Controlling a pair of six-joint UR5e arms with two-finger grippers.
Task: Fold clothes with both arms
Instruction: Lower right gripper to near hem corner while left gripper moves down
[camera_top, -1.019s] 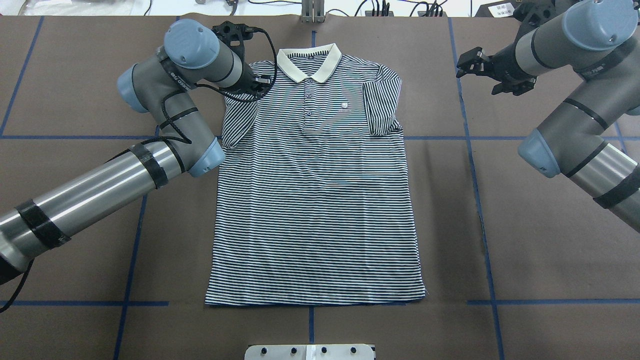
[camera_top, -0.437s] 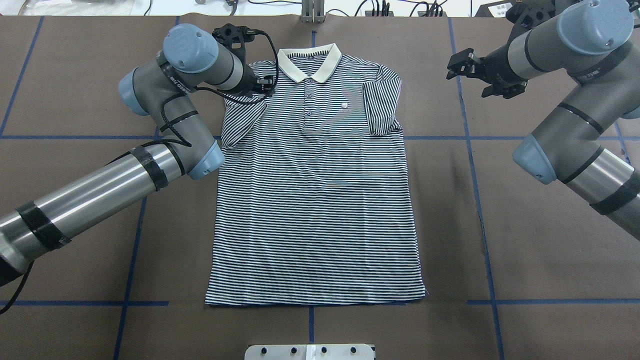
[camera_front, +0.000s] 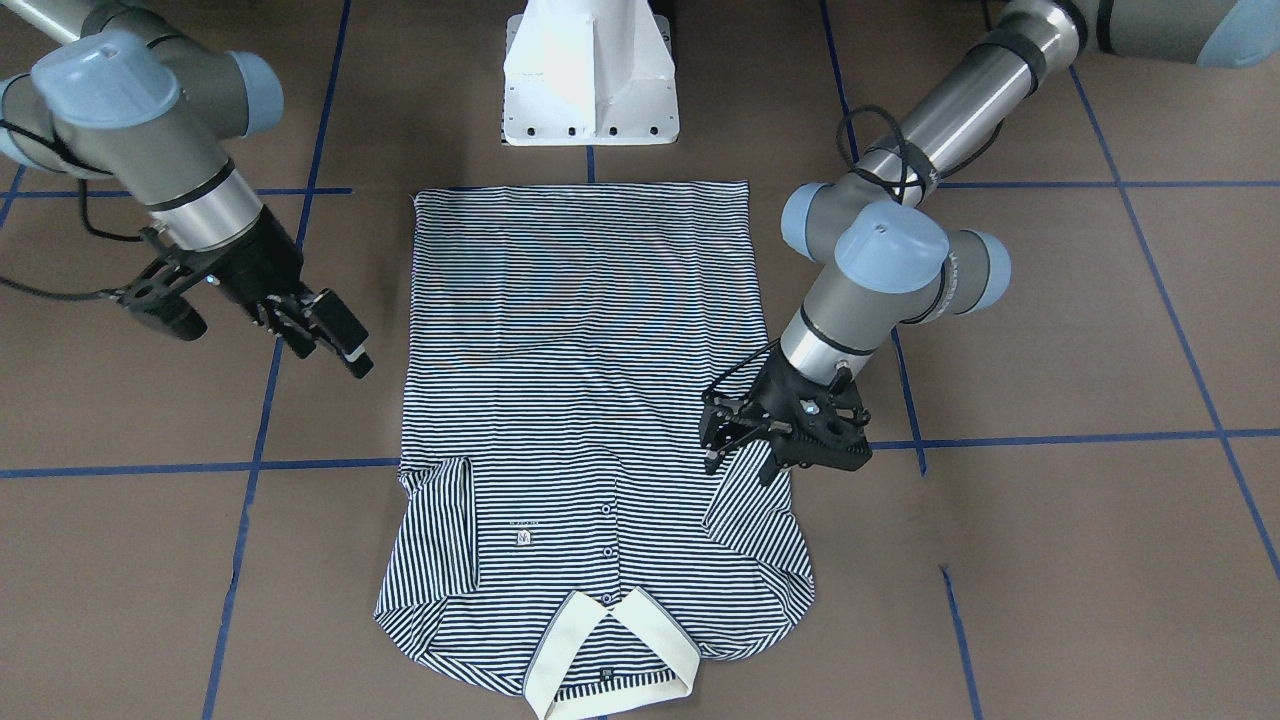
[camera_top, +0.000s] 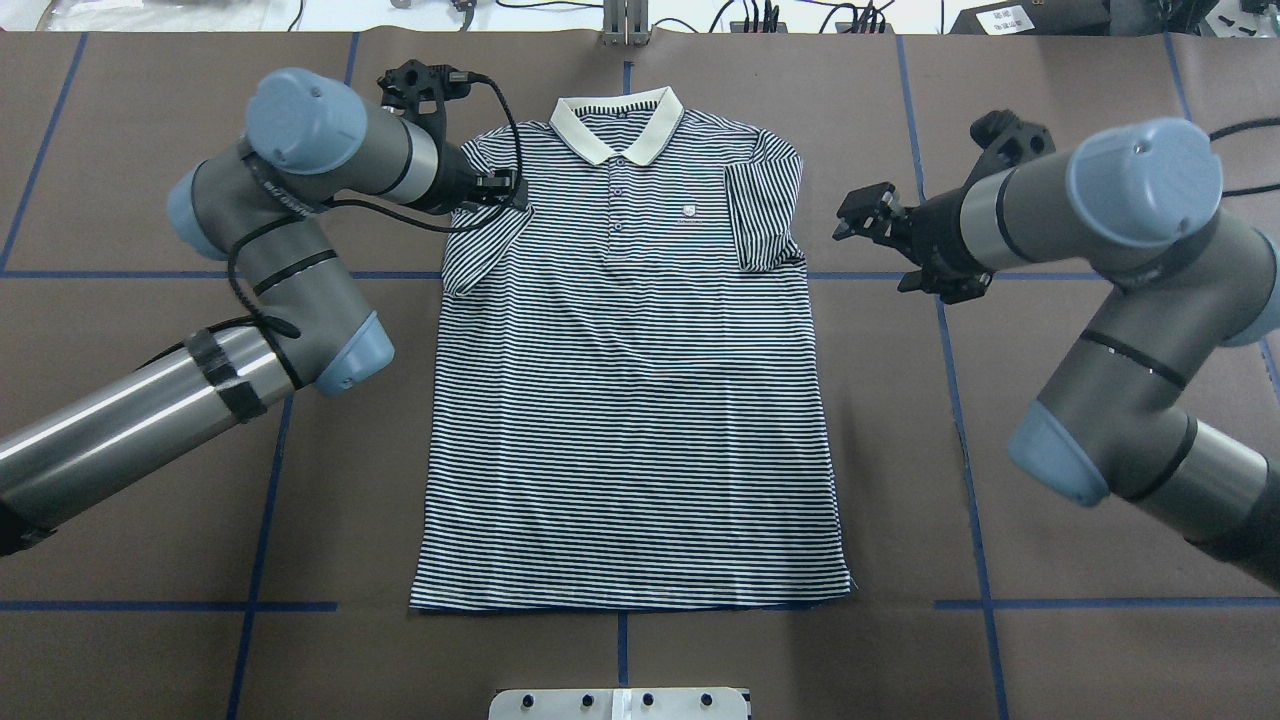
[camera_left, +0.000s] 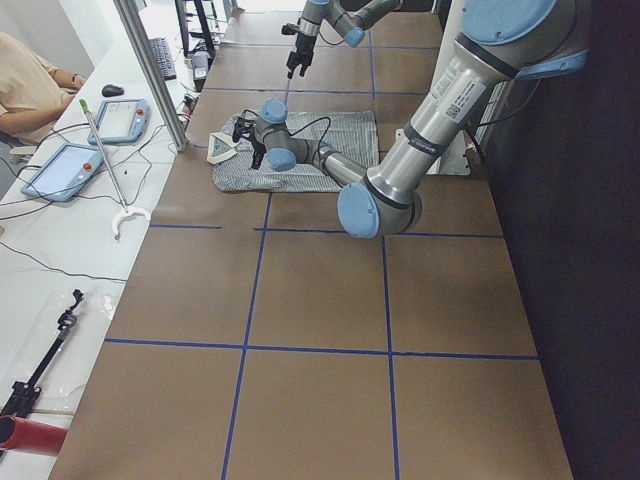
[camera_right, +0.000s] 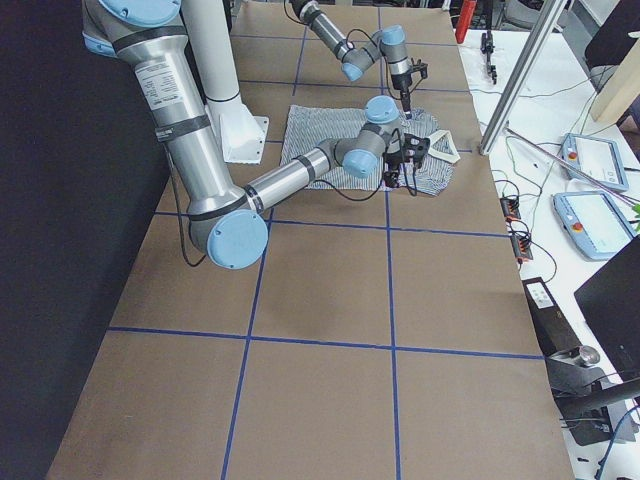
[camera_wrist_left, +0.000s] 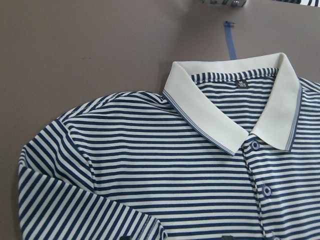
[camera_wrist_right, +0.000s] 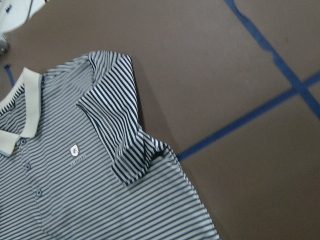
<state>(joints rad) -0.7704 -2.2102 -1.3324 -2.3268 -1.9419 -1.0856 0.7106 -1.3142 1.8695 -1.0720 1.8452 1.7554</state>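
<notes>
The clothes are one navy-and-white striped polo shirt (camera_top: 630, 400) lying flat and face up, with its cream collar (camera_top: 615, 135) at the far side and both short sleeves folded inward. My left gripper (camera_top: 512, 190) hovers open over the shirt's left shoulder, just above the folded sleeve (camera_top: 480, 250), and holds nothing. In the front-facing view the left gripper (camera_front: 742, 460) hangs at the same sleeve edge. My right gripper (camera_top: 872, 245) is open and empty over bare table, a short way right of the other folded sleeve (camera_top: 765, 210). The right wrist view shows that sleeve (camera_wrist_right: 120, 135) and the chest logo (camera_wrist_right: 74, 149).
The brown table cover (camera_top: 1000, 450) is crossed by blue tape lines (camera_top: 960, 420). The white pedestal base (camera_front: 590, 80) stands just beyond the shirt's hem. Benches with tablets (camera_left: 60, 170) and a seated person (camera_left: 30, 85) lie past the table's far edge.
The left gripper opened partway and rose a little near the shoulder. The right gripper swung down and left toward the shirt's right sleeve. The shirt's body has not moved, but the sleeve by the left gripper now lies further inward.
</notes>
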